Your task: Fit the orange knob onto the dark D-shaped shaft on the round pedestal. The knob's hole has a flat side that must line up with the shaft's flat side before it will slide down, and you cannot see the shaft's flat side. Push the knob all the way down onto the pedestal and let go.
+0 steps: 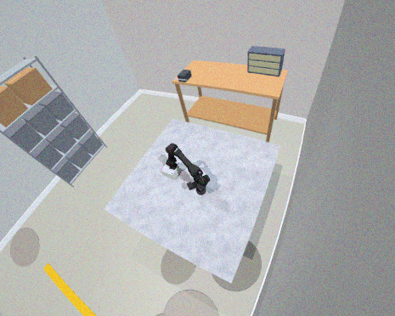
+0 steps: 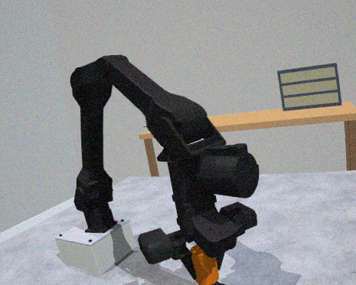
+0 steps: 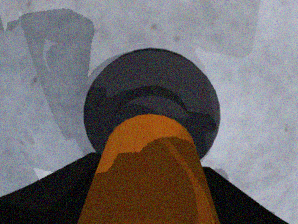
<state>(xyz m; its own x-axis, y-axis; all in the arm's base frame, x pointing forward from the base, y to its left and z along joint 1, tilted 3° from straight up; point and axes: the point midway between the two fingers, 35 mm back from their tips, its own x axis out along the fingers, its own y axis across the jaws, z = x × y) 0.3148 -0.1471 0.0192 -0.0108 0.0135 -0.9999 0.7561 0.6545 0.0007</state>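
The orange knob [image 2: 206, 268] [image 3: 150, 185] is held between the two black fingers of my gripper [image 2: 204, 263] [image 3: 149, 169], which is shut on it. The round dark pedestal [image 3: 150, 62] [image 1: 201, 192] lies beneath the knob; in the wrist view its far part shows beyond the knob, with a curved dark shadow across it. In the exterior view the knob's lower end is near the bottom edge of the picture. The dark shaft is hidden, and so is the knob's hole. I cannot tell whether the knob's bottom touches the pedestal or the shaft.
The arm's white base block [image 1: 171, 171] [image 2: 80, 254] stands left of the gripper on the pale mat [image 1: 156, 208]. Farther off are a wooden table [image 1: 228, 76] with a drawer box [image 1: 265, 63], and a grey shelf rack with brown boxes [image 1: 31, 85].
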